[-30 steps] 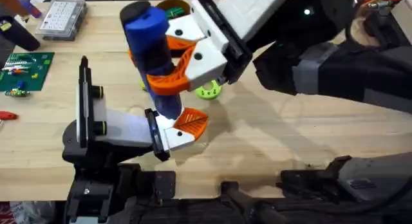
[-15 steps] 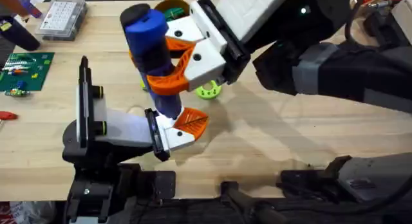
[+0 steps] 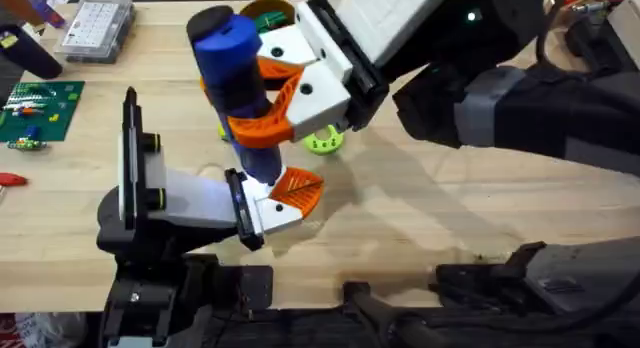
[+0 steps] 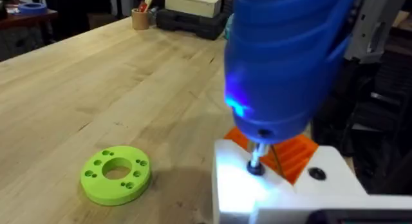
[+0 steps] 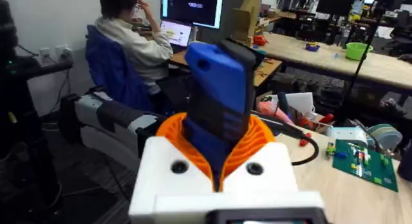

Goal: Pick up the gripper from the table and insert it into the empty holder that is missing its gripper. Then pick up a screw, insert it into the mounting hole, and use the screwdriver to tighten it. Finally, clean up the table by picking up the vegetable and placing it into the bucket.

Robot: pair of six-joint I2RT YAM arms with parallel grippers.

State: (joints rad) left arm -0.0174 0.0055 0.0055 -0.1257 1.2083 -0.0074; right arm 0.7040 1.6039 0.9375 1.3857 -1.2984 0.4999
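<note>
My right gripper (image 3: 258, 123) reaches across from the right and is shut on the blue screwdriver (image 3: 235, 78), holding it upright. In the right wrist view the orange pads (image 5: 257, 137) clasp the blue body (image 5: 219, 89). The thin metal tip (image 4: 255, 163) rests on a screw in the white base (image 4: 283, 192) of the small gripper, beside its orange ribbed fin (image 3: 298, 188). That gripper sits on the end of the pale grey holder (image 3: 185, 198). A blue light glows on the screwdriver (image 4: 283, 56). The brown-orange bucket (image 3: 268, 6) peeks out behind it. A yellow-green edge (image 3: 222, 132), possibly the vegetable, is mostly hidden.
A lime-green ring disc (image 3: 325, 140) lies just past the holder's tip, also seen as a disc (image 4: 116, 174) on the wood. A clear compartment box (image 3: 95, 28) and a green circuit board (image 3: 40, 108) sit at the far left. Bare wood stretches right of the holder.
</note>
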